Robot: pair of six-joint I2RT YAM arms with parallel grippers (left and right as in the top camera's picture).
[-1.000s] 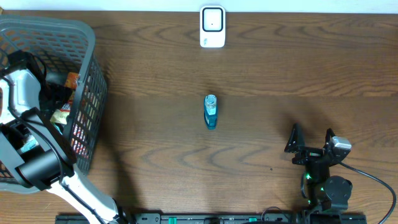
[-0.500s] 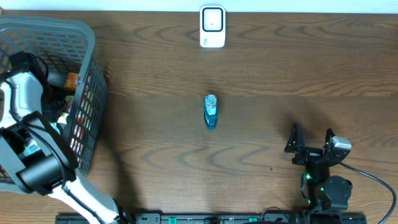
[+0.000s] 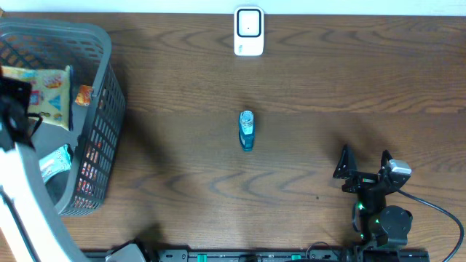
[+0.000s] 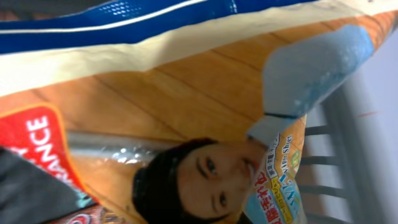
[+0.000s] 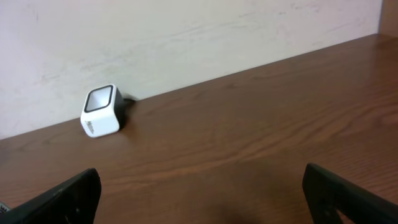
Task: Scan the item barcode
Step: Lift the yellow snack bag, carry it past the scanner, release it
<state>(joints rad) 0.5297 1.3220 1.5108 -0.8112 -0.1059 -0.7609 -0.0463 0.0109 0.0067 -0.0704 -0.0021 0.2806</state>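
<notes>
Overhead view: clamps the yellow snack packet [image 3: 49, 91] in the left gripper [image 3: 18, 93] over the grey basket [image 3: 102, 44], rests the right gripper [image 3: 364, 156] spread wide at front right, well apart from the white scanner [image 3: 249, 31].

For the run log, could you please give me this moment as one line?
left pincer: shut on snack packet over basket | right pincer: open | scanner: far edge | blue bottle: mid-table
</notes>
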